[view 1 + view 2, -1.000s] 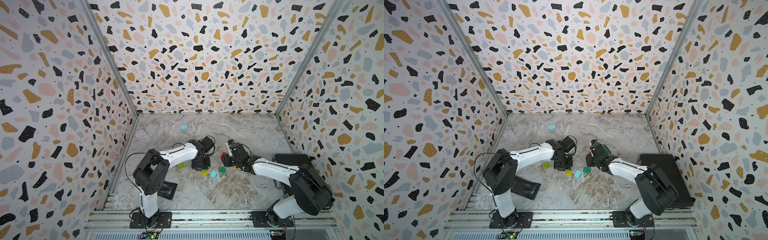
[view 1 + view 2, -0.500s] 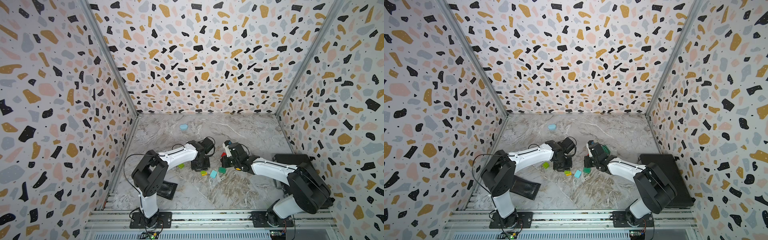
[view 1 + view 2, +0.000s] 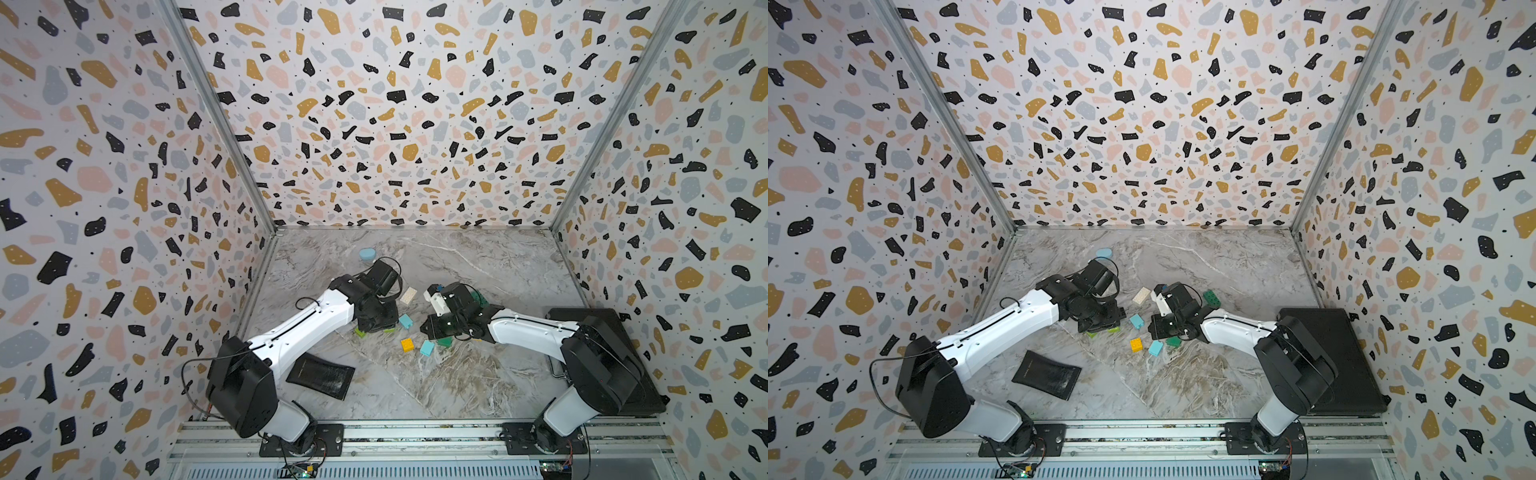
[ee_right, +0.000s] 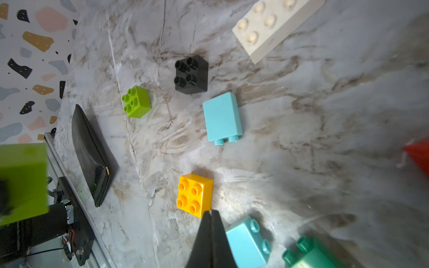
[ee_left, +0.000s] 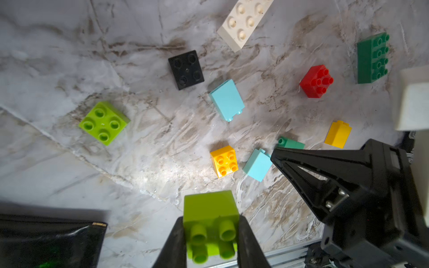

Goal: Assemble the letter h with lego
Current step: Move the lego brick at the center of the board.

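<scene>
Marble tabletop (image 3: 457,386) is enclosed by terrazzo walls (image 3: 395,104); lego (image 3: 405,321) is scattered at its centre, no two bricks seen joined. A lime brick (image 5: 210,206) is clamped in the left gripper (image 5: 211,221). The right gripper (image 4: 210,214) is pinched together, empty, just beside a yellow brick (image 4: 195,195). Noted loose: white brick (image 5: 246,20), dark green brick (image 5: 372,58), red brick (image 5: 316,81). Judged: one pick made; the whole h is left to be built.

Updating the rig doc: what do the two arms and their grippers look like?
Left arm and right arm: white link shells, black joint housings, thin black cables looped at the wrists. Left gripper and right gripper: black, tapered wedge-shaped fingers; the right's show triangular cutouts.
</scene>
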